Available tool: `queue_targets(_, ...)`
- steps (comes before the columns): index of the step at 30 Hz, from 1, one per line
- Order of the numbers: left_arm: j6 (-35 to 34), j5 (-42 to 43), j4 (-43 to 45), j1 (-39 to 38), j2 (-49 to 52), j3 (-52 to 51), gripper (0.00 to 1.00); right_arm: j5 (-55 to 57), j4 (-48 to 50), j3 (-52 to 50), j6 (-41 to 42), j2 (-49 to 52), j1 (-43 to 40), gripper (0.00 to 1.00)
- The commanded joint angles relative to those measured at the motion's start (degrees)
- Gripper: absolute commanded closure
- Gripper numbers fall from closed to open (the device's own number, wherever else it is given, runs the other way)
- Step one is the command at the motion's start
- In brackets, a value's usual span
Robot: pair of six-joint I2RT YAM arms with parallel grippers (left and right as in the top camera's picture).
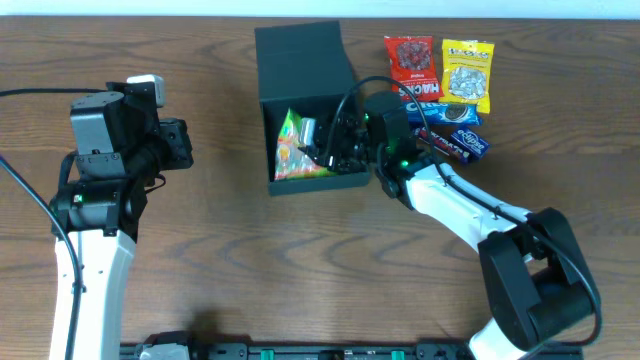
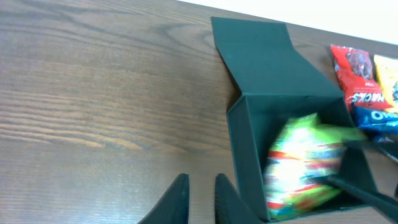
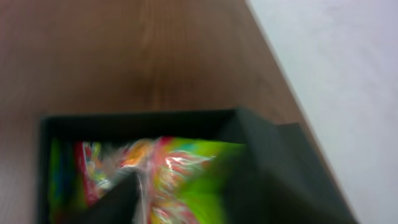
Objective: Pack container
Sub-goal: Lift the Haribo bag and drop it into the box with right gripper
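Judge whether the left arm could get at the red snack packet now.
Probably not easily: the container stands between the left hand and the red packet, with the right arm reaching into it.

The box (image 1: pixel 300 60), lid open toward 12 o'clock, holds a green packet (image 1: pixel 293 150); the right gripper (image 1: pixel 338 140) reaches in from 4 o'clock. Snacks (image 1: pixel 468 72) lie at its 2 o'clock.

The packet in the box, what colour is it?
The packet is bright green with orange; overhead shows best.
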Motion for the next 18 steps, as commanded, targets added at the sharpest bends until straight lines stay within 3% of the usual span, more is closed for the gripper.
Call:
queue_targets(1,0.11,0.31,0.02,0.09,-0.39,0.46,0.77,6.62,3.43,1.51,6.93,-2.01,0.57,0.01)
queue_targets(5,0.59,-0.66,-0.24,0.09,-0.15,0.46,0.68,7.43,5.29,1.51,16.11,-8.59,-0.42,0.01)
queue_targets(9,0.52,-1.31,-0.74,0.09,2.19,0.44,0.68,13.90,-4.35,1.51,29.14,-15.85,-3.85,0.01)
queue_targets(10,0.50,-1.33,-0.74,0.09,3.26,0.44,0.69,15.78,-9.18,1.51,29.81,-16.37,-5.14,0.09)
queue_targets(12,0.15,-1.20,-0.46,0.09,5.81,0.44,0.72,16.68,-16.52,1.49,29.79,-16.28,-6.93,0.41)
queue_targets(13,0.07,-1.18,-0.11,0.07,7.37,0.44,0.78,16.79,-19.89,1.49,29.79,-15.85,-7.91,0.61)
queue_targets(14,0.04,-1.14,0.61,0.07,9.79,0.44,0.89,16.76,-23.10,1.49,29.86,-15.47,-9.05,0.92)
queue_targets(15,-0.15,-1.14,1.31,0.07,11.87,0.44,0.94,17.00,-25.62,1.49,30.91,-15.06,-10.10,0.99)
queue_targets(18,-2.01,2.32,6.21,0.04,19.82,0.44,0.94,20.57,-28.15,1.46,39.17,-14.29,-13.16,0.99)
